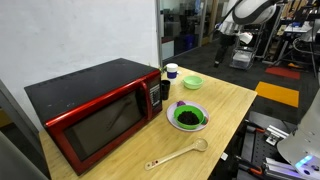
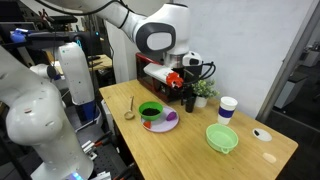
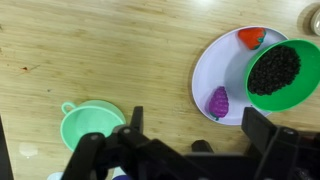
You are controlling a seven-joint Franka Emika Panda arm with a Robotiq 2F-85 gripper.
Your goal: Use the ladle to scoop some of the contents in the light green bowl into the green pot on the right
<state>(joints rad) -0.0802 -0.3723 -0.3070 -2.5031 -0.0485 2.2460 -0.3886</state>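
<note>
A pale wooden table with visible grain carries everything. The biggest item is a boxy, glossy red microwave with a dark top. Near it lies a round white plate, and the green pot sits on its edge, round and bright, filled with dark granular matter; a knobbly purple piece and a red piece lie on the plate beside it.

The gripper is black and angular. It hangs above the table, its fingers spread wide and holding nothing.

The light green bowl is small, smooth and mint-coloured, and stands on bare wood apart from the plate. The ladle lies flat near the table edge in both exterior views, a thin pale wooden handle ending in a small round scoop. A small white cup with a blue band stands by the microwave.
</note>
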